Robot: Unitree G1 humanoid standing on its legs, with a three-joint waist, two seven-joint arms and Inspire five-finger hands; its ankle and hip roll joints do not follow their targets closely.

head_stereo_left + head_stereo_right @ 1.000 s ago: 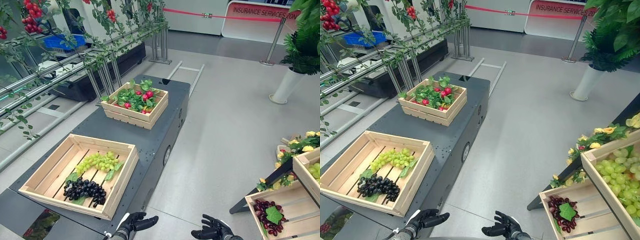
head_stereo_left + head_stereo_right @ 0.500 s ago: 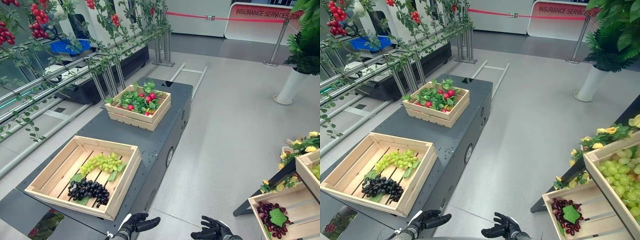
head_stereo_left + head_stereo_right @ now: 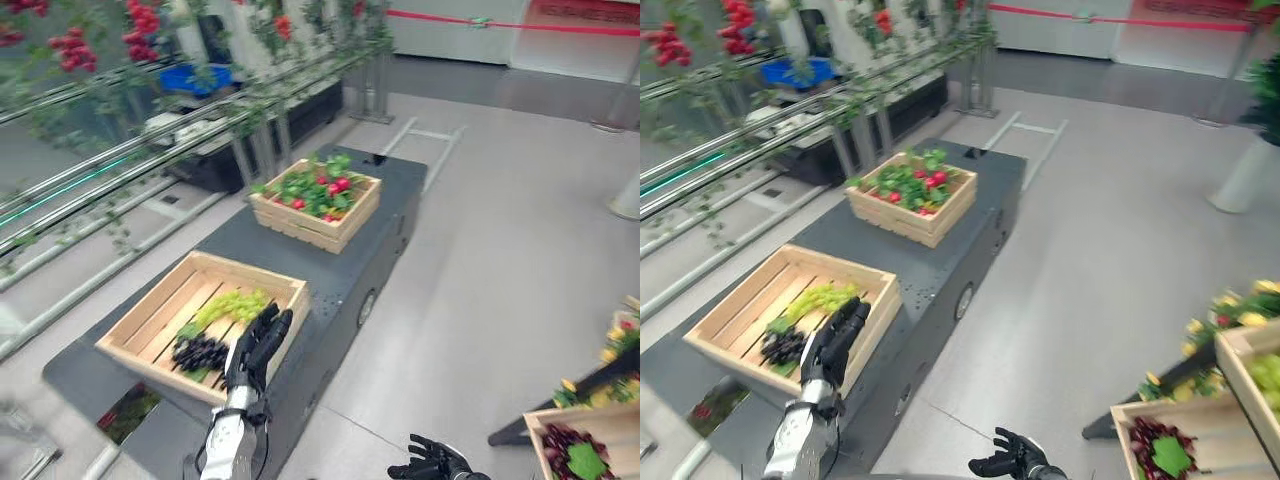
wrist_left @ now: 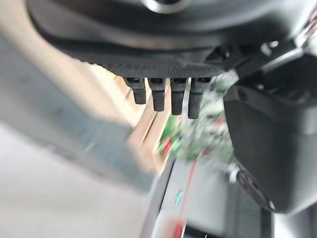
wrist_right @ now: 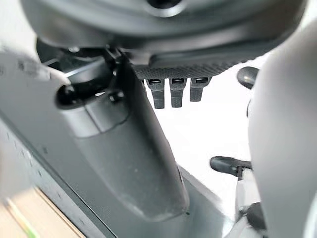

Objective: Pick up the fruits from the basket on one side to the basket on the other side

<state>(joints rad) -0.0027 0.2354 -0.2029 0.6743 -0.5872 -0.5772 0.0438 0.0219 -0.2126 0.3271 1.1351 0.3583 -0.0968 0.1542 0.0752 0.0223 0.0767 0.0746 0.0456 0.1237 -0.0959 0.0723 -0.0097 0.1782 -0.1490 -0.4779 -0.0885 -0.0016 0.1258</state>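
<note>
A near wooden crate (image 3: 248,270) on the dark table holds a bunch of green grapes (image 3: 232,304) and a bunch of dark grapes (image 3: 200,352). My left hand (image 3: 256,345) is raised in front of this crate's right front corner, with its fingers straight and nothing in it. In the left wrist view its fingers (image 4: 163,96) stand straight in a row. My right hand (image 3: 1006,464) hangs low at the front, fingers relaxed and empty. At the lower right a second crate (image 3: 1160,406) holds dark red grapes (image 3: 1152,440).
A far crate (image 3: 300,222) of red fruits and green leaves sits at the back of the table (image 3: 395,172). Another crate (image 3: 1232,346) with green grapes stands at the right edge. Metal rails with vines run along the left. Open grey floor lies between table and right crates.
My left arm has risen from the bottom edge up to the near crate's front corner. The camera has swung, shifting the whole scene. The right hand stays low.
</note>
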